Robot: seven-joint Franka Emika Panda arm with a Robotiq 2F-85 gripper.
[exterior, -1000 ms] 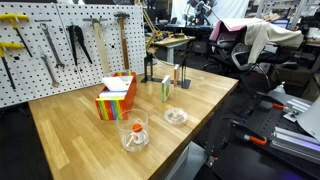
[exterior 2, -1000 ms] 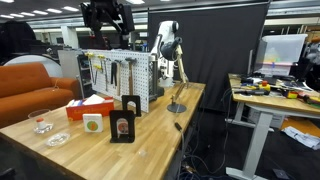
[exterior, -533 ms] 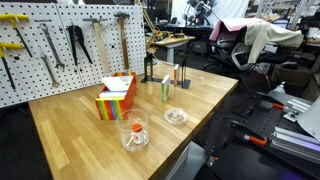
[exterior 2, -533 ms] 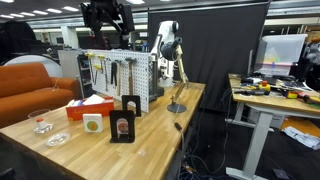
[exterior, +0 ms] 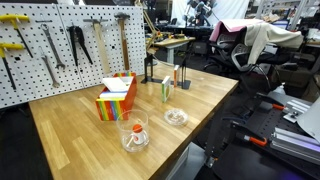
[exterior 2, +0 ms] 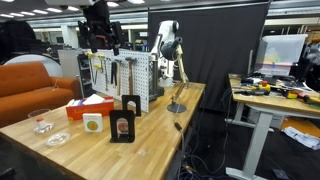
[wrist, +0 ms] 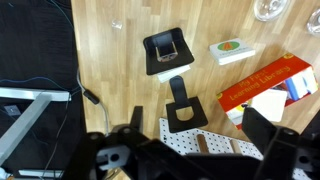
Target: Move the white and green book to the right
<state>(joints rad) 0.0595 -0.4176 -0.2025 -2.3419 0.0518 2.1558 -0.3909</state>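
Note:
The white and green book [exterior: 166, 88] stands upright near the middle of the wooden table; it also shows in an exterior view [exterior 2: 92, 124] and in the wrist view [wrist: 231, 49], with a green circle on its cover. My gripper [exterior 2: 100, 28] hangs high above the table by the pegboard, well clear of the book. In the wrist view its two fingers [wrist: 198, 128] are spread wide with nothing between them. The gripper does not show in the exterior view that faces the pegboard.
A rainbow-striped box [exterior: 116, 97] with white paper stands next to the book. A slim red-and-white upright item [exterior: 180, 76], a black frame [exterior 2: 124, 119], a black stand [wrist: 183, 105], a glass bowl [exterior: 175, 116] and a glass [exterior: 135, 132] share the table. A pegboard with tools [exterior: 60, 45] lines the back.
My gripper has shifted slightly to the left high above the table. The book and the other things have not moved.

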